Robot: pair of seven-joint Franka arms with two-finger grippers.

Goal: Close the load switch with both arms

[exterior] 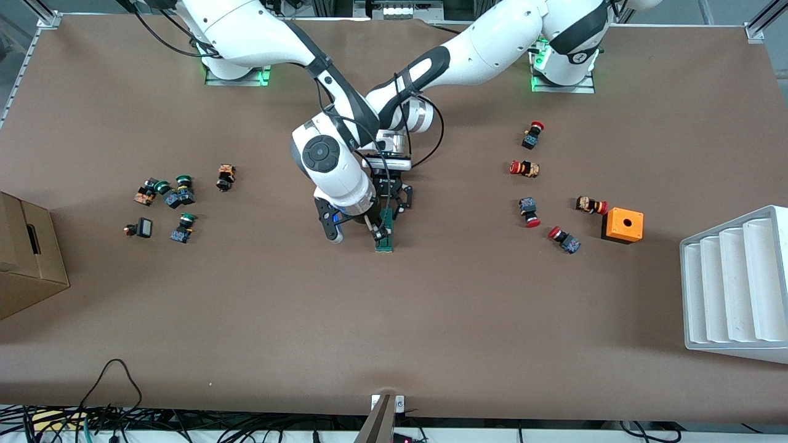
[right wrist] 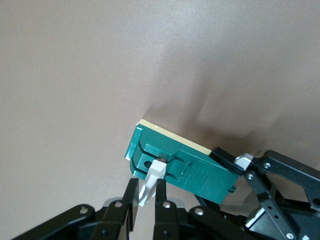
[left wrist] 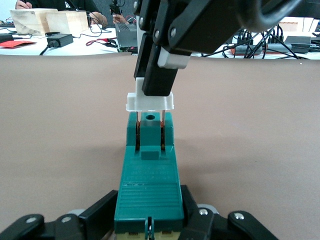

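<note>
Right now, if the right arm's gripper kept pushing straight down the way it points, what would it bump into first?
Probably the load switch itself. The right gripper is shut on the white handle, raised just above the green body that the left gripper clamps on the table.

The table (exterior: pixel 394 320) has a brown surface. The load switch (exterior: pixel 386 231) lies on it at mid-table, directly below both grippers. Green-capped push buttons (exterior: pixel 175 200) lie scattered well apart from the grippers, toward the right arm's end. Red-capped push buttons (exterior: pixel 529 169) and an orange box (exterior: pixel 623 225) lie toward the left arm's end, with a white ribbed tray (exterior: pixel 735 286) at that edge. A cardboard box (exterior: pixel 28 255) sits at the right arm's edge.
</note>
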